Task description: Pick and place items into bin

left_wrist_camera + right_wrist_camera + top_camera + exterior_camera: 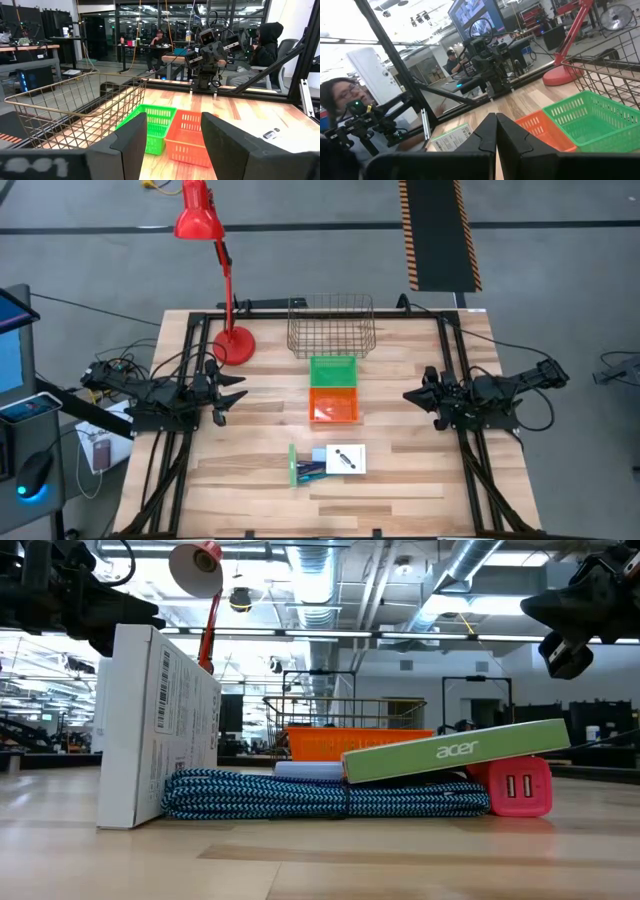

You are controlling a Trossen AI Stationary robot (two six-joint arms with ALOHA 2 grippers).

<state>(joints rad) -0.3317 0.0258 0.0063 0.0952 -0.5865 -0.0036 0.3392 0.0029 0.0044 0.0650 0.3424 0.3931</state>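
The items lie in a small heap near the table's near edge: a white box [345, 460] standing on its side [160, 725], a flat green box [455, 752] tilted on a coiled blue braided cable [320, 795], and a red USB charger [520, 785]. My left gripper [238, 390] hovers open at the table's left, facing the bins [174, 125]. My right gripper [408, 395] hovers shut at the table's right [496, 120]. Both stand well away from the heap.
An orange bin [333, 406] and a green bin [333, 370] sit side by side at the table's middle. A wire basket [331, 327] stands beyond them at the far edge. A red desk lamp [232, 345] stands far left. People sit in the room beyond the table.
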